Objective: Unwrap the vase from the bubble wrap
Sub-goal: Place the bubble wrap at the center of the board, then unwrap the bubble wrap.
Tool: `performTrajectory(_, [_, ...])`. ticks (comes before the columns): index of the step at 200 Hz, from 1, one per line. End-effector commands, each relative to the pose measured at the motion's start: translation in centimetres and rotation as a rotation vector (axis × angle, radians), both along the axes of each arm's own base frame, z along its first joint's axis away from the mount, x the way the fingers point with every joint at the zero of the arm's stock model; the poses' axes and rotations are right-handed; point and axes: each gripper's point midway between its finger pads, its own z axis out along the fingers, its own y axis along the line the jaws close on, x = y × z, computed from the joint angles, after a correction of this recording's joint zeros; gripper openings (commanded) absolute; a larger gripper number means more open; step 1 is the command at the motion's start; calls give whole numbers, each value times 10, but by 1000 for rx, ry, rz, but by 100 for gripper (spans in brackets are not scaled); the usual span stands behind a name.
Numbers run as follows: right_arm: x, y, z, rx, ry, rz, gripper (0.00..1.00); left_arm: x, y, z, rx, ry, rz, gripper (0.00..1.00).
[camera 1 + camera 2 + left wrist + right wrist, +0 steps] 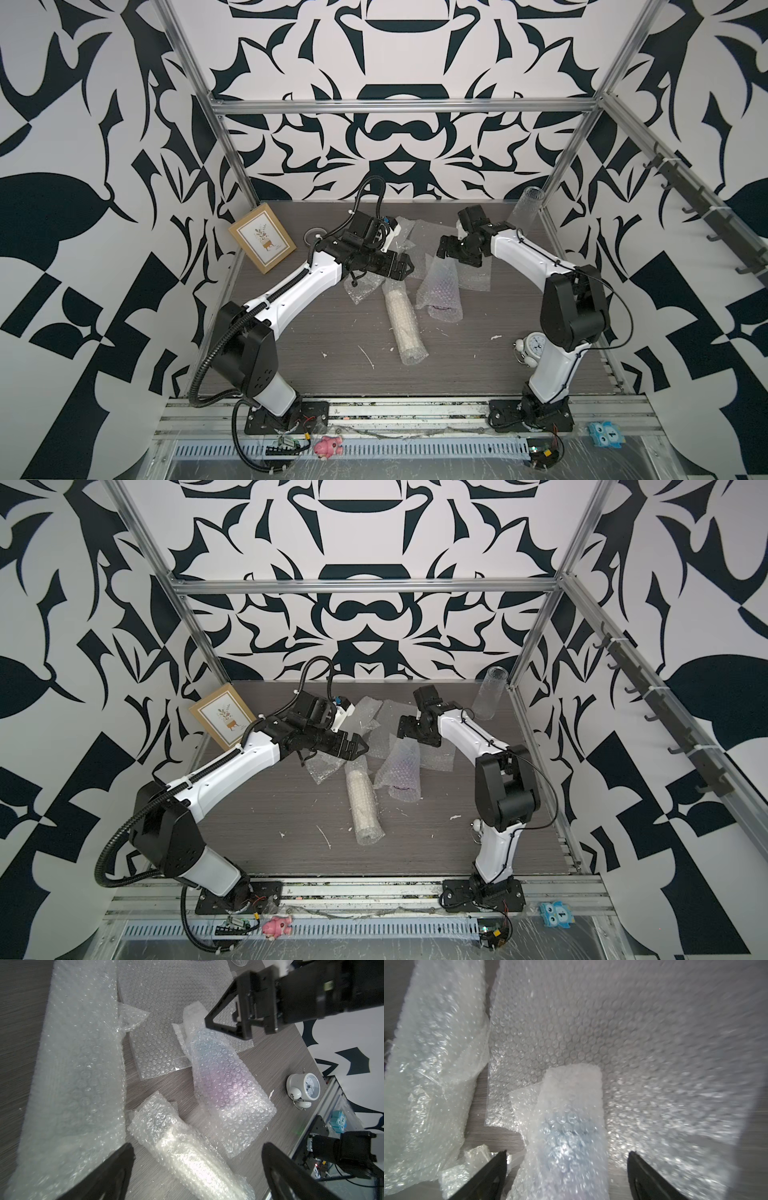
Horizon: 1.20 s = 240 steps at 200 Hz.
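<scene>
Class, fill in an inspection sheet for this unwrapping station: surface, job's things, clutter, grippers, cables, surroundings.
Surface: wood-grain tabletop, white scraps scattered.
Job's things: purple-tinted bundle and white bundle, both wrapped, lying down; loose bubble wrap sheets flat around them; bare glass vase standing by the far corner post.
Clutter: picture frame leaning on the wall, alarm clock, pink toy, blue owl toy.
Grippers: left gripper open, holding nothing; right gripper jaws open, straddling the purple-tinted bundle's narrow end.
Cables: corrugated conduit on left arm; loose wiring at right base.
Surroundings: patterned walls, aluminium frame, hook rail.
</scene>
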Motion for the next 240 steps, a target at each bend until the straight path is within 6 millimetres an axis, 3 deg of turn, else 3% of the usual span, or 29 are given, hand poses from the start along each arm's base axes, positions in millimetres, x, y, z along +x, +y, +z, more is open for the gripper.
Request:
performTrajectory(1, [-17, 1, 35, -204, -82, 56, 88, -1, 7, 8, 19, -29, 17, 99])
performTrajectory(36, [-40, 35, 29, -332, -87, 148, 85, 9, 22, 18, 14, -60, 92, 99])
performTrajectory(66, [-54, 46, 10, -406, -51, 190, 84, 19, 40, 22, 33, -99, 173, 99])
performTrajectory(101, [-60, 46, -1, -413, -32, 195, 77, 27, 55, 25, 37, -106, 241, 99])
performTrajectory(160, [-65, 45, -11, -424, -12, 210, 71, 29, 59, 24, 35, -99, 255, 99])
performTrajectory(240, [-68, 13, -15, -302, -7, 147, 65, 28, 51, 19, 17, -71, 216, 99])
